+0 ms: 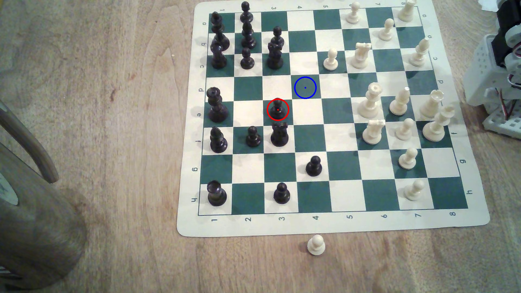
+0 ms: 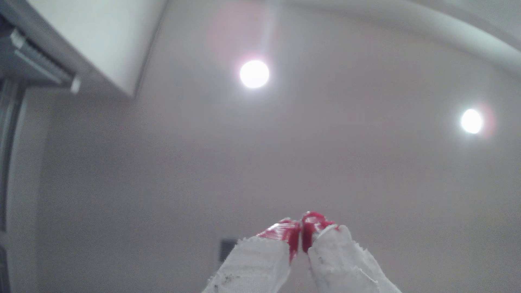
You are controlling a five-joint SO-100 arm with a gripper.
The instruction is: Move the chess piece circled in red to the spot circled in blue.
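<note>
Black pawn waits untouched in its red ring, the blue-ringed spot diagonally adjacent. Red-tipped hand, pinched closed and empty, points ceilingward. Reaching down and opening likely comes next.

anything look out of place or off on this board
One thing: a cream-white pawn stands upright on the wooden table, just off the board's near edge by column 4. All other pieces stand upright on squares. The hand, shut and empty, points at the ceiling.
</note>
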